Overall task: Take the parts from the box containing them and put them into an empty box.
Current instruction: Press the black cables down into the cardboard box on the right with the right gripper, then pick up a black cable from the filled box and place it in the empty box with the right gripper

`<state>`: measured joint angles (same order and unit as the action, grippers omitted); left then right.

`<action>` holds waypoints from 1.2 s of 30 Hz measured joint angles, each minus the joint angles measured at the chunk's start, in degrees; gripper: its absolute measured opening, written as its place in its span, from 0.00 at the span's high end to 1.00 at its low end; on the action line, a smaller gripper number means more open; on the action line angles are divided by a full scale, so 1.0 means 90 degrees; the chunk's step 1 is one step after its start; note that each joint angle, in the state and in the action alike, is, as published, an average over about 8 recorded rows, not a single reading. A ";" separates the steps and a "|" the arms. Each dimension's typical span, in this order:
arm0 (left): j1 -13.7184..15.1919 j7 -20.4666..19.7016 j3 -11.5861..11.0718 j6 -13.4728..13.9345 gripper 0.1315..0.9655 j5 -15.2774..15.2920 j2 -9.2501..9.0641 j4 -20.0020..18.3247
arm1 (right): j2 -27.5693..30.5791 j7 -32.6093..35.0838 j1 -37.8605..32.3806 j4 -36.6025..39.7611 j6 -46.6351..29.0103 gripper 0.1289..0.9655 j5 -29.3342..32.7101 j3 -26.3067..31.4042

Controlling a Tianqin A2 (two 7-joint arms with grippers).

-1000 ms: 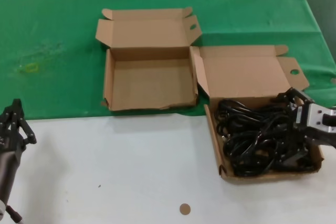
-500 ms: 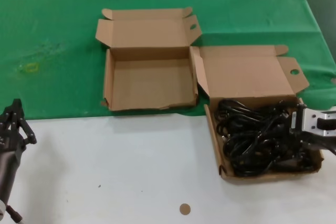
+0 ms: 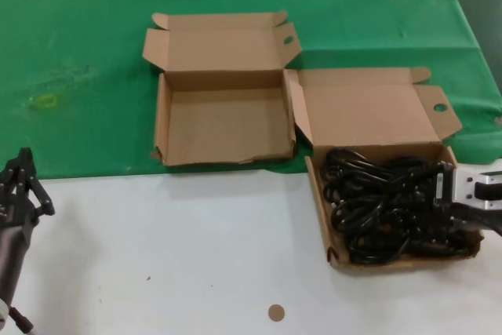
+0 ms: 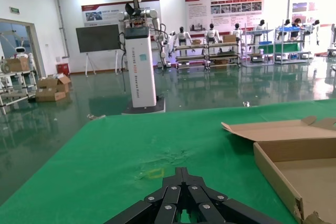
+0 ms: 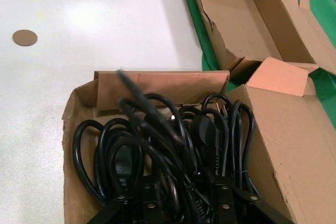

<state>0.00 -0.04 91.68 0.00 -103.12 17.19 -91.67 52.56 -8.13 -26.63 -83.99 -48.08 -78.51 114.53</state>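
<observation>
My right tool (image 3: 445, 211) sits low in the box of cords (image 3: 390, 260), among the cords (image 3: 376, 205); I cannot tell its grip. My left tool (image 3: 20, 186), pressed together, waits at the counter's (image 3: 180, 256) near left edge.

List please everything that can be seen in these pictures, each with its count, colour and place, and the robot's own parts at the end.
power cords: several, exact count unclear, black, coiled in a tangle inside the right box
box with cords: one, brown cardboard, at the right, straddling the edge between green cloth and white table, lid open
empty box: one, brown cardboard, on the green cloth to the left of the box with cords, lid open
green cloth: one, covers the far half of the table
white table: one, near half
round disc: one, brown, on the white table near the front edge
left gripper: one, black, parked at the left over the table edge
right gripper: one, black and silver, down in the cords at the right side of their box
</observation>
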 joint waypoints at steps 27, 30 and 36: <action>0.0000 0.0001 0.0000 0.0000 0.99 0.0001 0.0000 0.0000 | 0.0261 -0.0269 -0.0095 -0.0723 -0.0518 0.89 0.0054 -0.0477; 0.0000 0.0001 0.0000 0.0000 0.99 0.0001 0.0000 0.0000 | 0.0204 -0.0265 -0.0290 -0.0679 -0.0606 0.89 0.0071 -0.0476; 0.0000 0.0001 0.0000 0.0000 0.99 0.0001 0.0000 0.0000 | -0.0084 -0.0206 -0.0866 -0.0393 -0.0777 0.89 0.0157 -0.0390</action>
<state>0.00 -0.03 91.68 0.00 -103.10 17.19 -91.67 51.80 -9.99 -34.42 -87.52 -55.07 -77.10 111.03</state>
